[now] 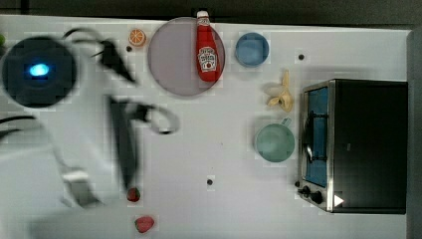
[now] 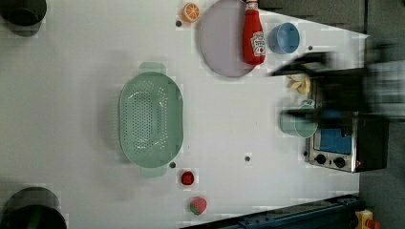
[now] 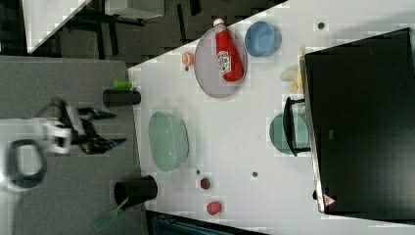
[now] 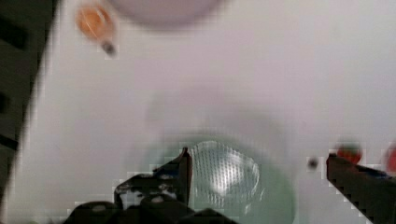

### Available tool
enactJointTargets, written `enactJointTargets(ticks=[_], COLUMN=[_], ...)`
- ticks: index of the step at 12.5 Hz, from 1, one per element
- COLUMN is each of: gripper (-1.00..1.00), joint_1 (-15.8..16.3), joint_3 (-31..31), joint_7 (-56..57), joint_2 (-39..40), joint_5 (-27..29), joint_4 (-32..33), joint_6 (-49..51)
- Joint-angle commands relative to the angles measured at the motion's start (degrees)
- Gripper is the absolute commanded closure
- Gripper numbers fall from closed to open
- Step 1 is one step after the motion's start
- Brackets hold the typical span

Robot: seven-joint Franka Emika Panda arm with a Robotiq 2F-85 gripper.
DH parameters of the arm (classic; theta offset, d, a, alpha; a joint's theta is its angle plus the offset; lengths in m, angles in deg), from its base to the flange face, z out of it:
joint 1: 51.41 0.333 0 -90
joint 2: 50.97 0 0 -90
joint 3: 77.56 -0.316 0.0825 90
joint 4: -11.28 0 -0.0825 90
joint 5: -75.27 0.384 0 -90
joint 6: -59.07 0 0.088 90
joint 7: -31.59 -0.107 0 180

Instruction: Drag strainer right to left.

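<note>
The arm (image 1: pixel 54 149) has smooth white shells, blurred in the top view. Its base (image 1: pixel 39 72) is a dark round disc with a bright blue light in the middle. Black cables (image 1: pixel 159 117) loop beside the white body. The gripper (image 4: pixel 257 177) has black fingers (image 4: pixel 184 170) with thin, flat tips and a black body showing small round screws.

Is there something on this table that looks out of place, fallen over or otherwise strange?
Yes. The ketchup bottle lies on its side across the grey plate instead of standing, with its cap past the plate's rim. A peeled banana lies open on the bare table beside the toaster oven. Nothing looks spilled or broken.
</note>
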Motion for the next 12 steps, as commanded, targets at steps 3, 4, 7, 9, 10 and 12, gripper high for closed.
enactJointTargets(ticks=[3, 4, 7, 9, 10, 12], gripper=[-1.00, -1.00, -1.00, -1.00, -1.00, -1.00], joint_1=[-4.34, -4.39, -4.41, -4.24, -4.23, -4.25], joint_3=[14.35, 15.93, 17.39, 17.17, 17.14, 17.14], joint_7=[28.74, 29.86, 29.96, 29.97, 29.97, 29.97], joint_2=[-11.03, -12.52, -13.97, -13.34, -12.83, -11.78], joint_5=[-13.27, -13.32, -13.34, -13.30, -13.30, -13.30], joint_4=[0.31, 0.70, 1.79, 2.15, 2.15, 2.16], joint_6=[12.73, 13.59, 13.87, 13.74, 13.75, 13.75])
